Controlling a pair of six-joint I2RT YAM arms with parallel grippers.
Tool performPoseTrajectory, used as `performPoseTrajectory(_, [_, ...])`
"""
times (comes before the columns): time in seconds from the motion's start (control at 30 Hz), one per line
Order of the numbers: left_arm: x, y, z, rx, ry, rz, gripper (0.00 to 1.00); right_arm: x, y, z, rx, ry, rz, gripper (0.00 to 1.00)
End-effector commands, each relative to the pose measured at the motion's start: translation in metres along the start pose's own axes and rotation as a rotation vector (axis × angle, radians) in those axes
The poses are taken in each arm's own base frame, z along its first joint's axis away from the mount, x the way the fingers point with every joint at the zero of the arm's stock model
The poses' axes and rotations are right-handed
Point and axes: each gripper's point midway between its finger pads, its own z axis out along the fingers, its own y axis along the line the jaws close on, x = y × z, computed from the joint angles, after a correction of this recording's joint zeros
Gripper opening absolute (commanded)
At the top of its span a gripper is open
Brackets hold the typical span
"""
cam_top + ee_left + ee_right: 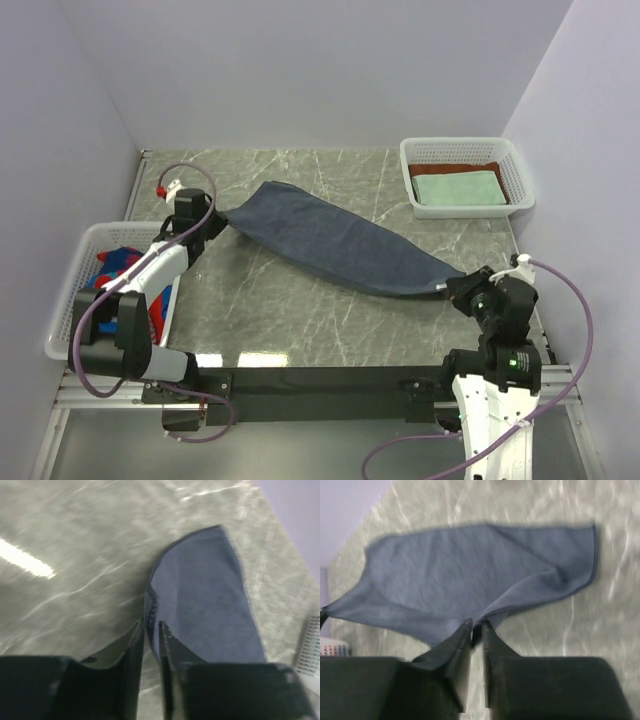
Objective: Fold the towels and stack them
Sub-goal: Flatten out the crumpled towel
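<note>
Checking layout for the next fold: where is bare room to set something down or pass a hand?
Bare table in two patches: near, between the slate-blue towel, pinched by the left gripper and right gripper, and the black base rail; far, between towel and back wall, left of the right basket. Crowded around the left basket and left arm.

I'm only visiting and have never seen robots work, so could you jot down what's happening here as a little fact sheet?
Setting: two arms at a marbled grey table
Being handled: slate-blue towel, stretched between the grippers
Left gripper: pinching one end of it
Right gripper: pinching the opposite end
Right basket: folded mint-green towel on top of a rust-brown towel
Left basket: patterned towels, bunched up
</note>
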Motion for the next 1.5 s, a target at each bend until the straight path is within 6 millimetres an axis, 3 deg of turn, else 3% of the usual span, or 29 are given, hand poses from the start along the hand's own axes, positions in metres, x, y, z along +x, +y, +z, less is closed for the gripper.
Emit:
performPoseTrajectory(0.0, [0.0, 0.031, -0.009, -0.116, -0.055, -0.069, 0.27, 0.018, -0.001, -0.008, -0.016, 0.049, 0.037, 0.29])
performPoseTrajectory(0.03, [0.001, 0.035, -0.01, -0.128, -0.059, -0.076, 0.29, 0.018, -0.001, -0.011, -0.011, 0.046, 0.038, 0.38])
performPoseTrajectory(0.07, [0.0, 0.037, -0.014, -0.134, -0.071, -0.087, 0.37, 0.013, -0.002, -0.016, -0.002, 0.02, 0.036, 0.41])
performPoseTrajectory(0.13, [-0.002, 0.048, -0.019, -0.17, -0.106, -0.119, 0.4, 0.006, 0.002, -0.025, -0.012, -0.009, 0.021, 0.49])
performPoseTrajectory(0.17, [-0.006, 0.048, -0.025, -0.172, -0.126, -0.134, 0.49, 0.004, 0.001, -0.029, -0.005, -0.021, 0.016, 0.52])
performPoseTrajectory(0.23, [-0.013, 0.051, -0.031, -0.186, -0.163, -0.161, 0.55, -0.007, 0.006, -0.04, -0.015, -0.066, 0.002, 0.58])
performPoseTrajectory(0.27, [-0.018, 0.049, -0.038, -0.18, -0.181, -0.169, 0.65, -0.01, 0.007, -0.044, -0.016, -0.077, -0.005, 0.6])
performPoseTrajectory(0.37, [-0.033, 0.038, -0.049, -0.15, -0.217, -0.155, 0.82, -0.025, 0.013, -0.054, -0.022, -0.126, -0.042, 0.66])
performPoseTrajectory(0.43, [-0.04, 0.027, -0.055, -0.131, -0.211, -0.127, 0.85, -0.026, 0.018, -0.053, -0.05, -0.119, -0.104, 0.74])
performPoseTrajectory(0.5, [-0.041, 0.014, -0.058, -0.113, -0.177, -0.1, 0.86, -0.025, 0.026, -0.043, -0.085, -0.078, -0.163, 0.76])
performPoseTrajectory(0.6, [-0.03, -0.012, -0.058, -0.081, -0.13, -0.032, 0.84, -0.009, 0.031, -0.022, -0.115, 0.069, -0.214, 0.76])
performPoseTrajectory(0.63, [-0.013, -0.015, -0.055, -0.093, -0.078, 0.006, 0.8, -0.002, 0.034, -0.016, -0.137, 0.119, -0.223, 0.76])
performPoseTrajectory(0.73, [0.009, -0.038, -0.05, -0.065, -0.011, 0.067, 0.74, 0.02, 0.03, 0.007, -0.137, 0.293, -0.242, 0.69])
performPoseTrajectory(0.8, [0.025, -0.043, -0.038, -0.078, 0.034, 0.101, 0.71, 0.033, 0.029, 0.022, -0.126, 0.383, -0.243, 0.65])
performPoseTrajectory(0.83, [0.043, -0.042, -0.028, -0.095, 0.076, 0.13, 0.68, 0.046, 0.033, 0.025, -0.14, 0.431, -0.276, 0.64])
performPoseTrajectory(0.87, [0.05, -0.044, -0.025, -0.097, 0.093, 0.147, 0.67, 0.05, 0.027, 0.034, -0.08, 0.449, -0.298, 0.63])
performPoseTrajectory(0.93, [0.065, -0.051, -0.018, -0.097, 0.124, 0.177, 0.65, 0.062, 0.033, 0.039, -0.058, 0.479, -0.314, 0.62])
performPoseTrajectory(1.0, [0.08, -0.048, -0.005, -0.125, 0.157, 0.2, 0.61, 0.079, 0.036, 0.048, -0.042, 0.52, -0.345, 0.59])
performPoseTrajectory(1.23, [0.117, -0.022, 0.027, -0.227, 0.244, 0.259, 0.58, 0.138, 0.008, 0.071, 0.042, 0.675, -0.421, 0.46])
performPoseTrajectory(1.47, [0.123, -0.01, 0.038, -0.28, 0.249, 0.281, 0.58, 0.19, -0.006, 0.071, 0.065, 0.801, -0.491, 0.45])
